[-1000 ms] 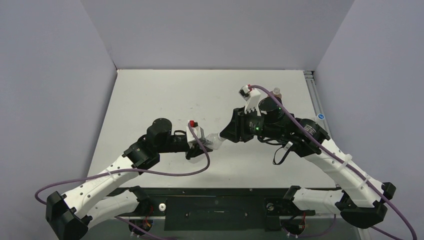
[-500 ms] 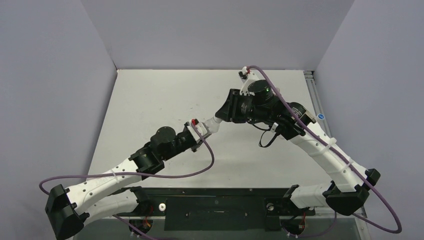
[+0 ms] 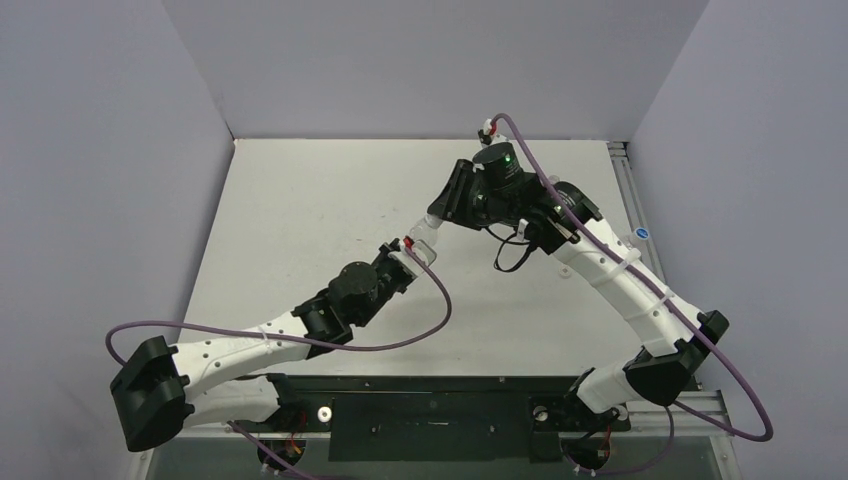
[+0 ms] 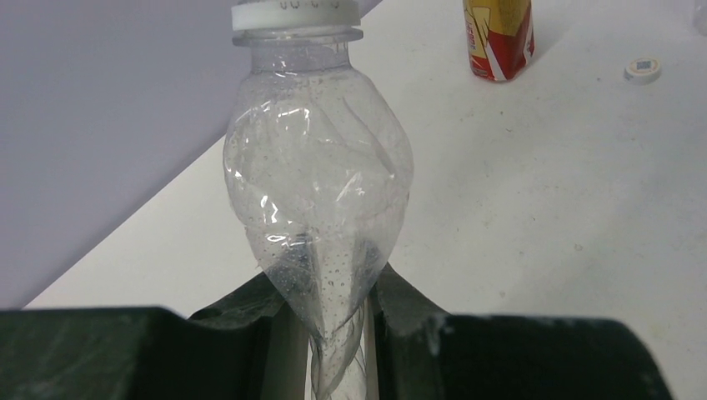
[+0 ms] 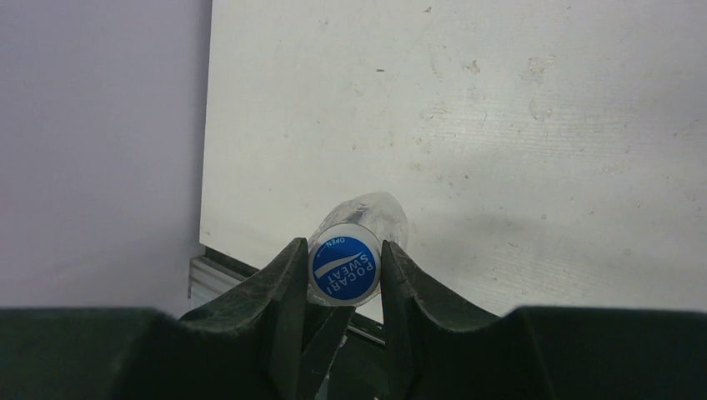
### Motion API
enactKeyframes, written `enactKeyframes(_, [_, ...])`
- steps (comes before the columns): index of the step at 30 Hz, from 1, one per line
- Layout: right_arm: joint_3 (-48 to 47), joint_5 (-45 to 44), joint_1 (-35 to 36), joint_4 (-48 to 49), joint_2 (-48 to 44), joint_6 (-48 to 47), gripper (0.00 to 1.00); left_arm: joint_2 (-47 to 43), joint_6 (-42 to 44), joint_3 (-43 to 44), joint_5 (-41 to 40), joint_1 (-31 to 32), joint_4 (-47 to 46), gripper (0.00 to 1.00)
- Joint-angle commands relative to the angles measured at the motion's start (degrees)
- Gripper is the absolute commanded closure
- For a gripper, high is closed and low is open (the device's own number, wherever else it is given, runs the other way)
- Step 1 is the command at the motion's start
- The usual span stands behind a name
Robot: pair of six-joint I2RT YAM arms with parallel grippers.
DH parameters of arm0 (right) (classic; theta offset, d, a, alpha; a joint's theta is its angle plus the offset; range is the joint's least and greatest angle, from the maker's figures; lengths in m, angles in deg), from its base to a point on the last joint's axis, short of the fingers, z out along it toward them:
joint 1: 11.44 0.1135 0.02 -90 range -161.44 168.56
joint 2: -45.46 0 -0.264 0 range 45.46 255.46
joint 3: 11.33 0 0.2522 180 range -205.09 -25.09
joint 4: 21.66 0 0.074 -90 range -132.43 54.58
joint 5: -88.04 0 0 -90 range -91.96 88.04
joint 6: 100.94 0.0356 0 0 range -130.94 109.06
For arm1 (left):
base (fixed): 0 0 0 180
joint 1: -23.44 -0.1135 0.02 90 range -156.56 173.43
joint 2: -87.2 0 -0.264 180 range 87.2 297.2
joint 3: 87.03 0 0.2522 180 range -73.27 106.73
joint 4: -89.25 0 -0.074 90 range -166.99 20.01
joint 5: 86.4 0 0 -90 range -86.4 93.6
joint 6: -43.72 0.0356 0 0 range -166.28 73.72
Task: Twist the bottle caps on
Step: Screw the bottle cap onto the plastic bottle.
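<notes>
White and black, the left arm [image 3: 250, 345] lies low from its base at 7 o'clock toward mid-bench, its forearm nearly flat. At its end the left gripper [image 4: 328, 283] is pinched on the crumpled lower part of the clear bottle [image 4: 317, 183], squeezing it to a narrow twist between the fingers. The bottle is held clear of the bench [image 4: 542, 208], its neck pointing toward 1 o'clock in the overhead view.

The right arm [image 3: 640, 300] rises from 5 o'clock toward 1 o'clock, and its wrist is turned back toward 8 o'clock to meet the neck. The right gripper [image 5: 343, 254] is clamped on the blue cap [image 5: 344, 268], which sits on the bottle's mouth. Whether its thread has caught cannot be told. In the left wrist view the cap's top is cut off by the frame edge.

Farther off in that view, at 1 o'clock, the amber bottle [image 4: 498, 37] stands on the bench with everything above its label cut off. The white cap [image 4: 643, 69] lies near it at 2 o'clock. From above, the white cap can be made out by the right forearm.
</notes>
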Motion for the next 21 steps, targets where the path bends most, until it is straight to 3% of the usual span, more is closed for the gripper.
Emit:
enactKeyframes(1, [-3.23,1.48,2.19,-5.57,2.99,2.22,0.74,0.44,1.60,2.68,3.85,1.94,-18.64,1.00])
enactKeyframes(3, [-5.67,-0.09,2.12,-6.73,3.05,1.71,0.62,1.06,1.04,2.61,4.40,1.88,-18.17,1.00])
enactKeyframes(10, [-19.62,-5.56,1.26,-13.60,3.79,-2.48,0.34,2.52,-1.73,1.81,6.03,1.22,-16.37,1.00])
enactKeyframes(11, [-20.31,-6.42,1.26,-13.67,3.01,-2.81,0.26,2.55,-2.54,1.83,7.04,0.87,-16.03,1.00])
enactKeyframes(13, [-19.57,-6.63,1.06,-12.61,0.96,-4.16,0.19,2.35,-4.11,1.92,9.40,-0.06,-14.69,1.00])
enactKeyframes(21, [-13.71,-7.10,0.01,-9.50,-6.42,-13.74,0.14,-1.55,-12.81,2.46,29.22,-7.23,-6.50,1.00])
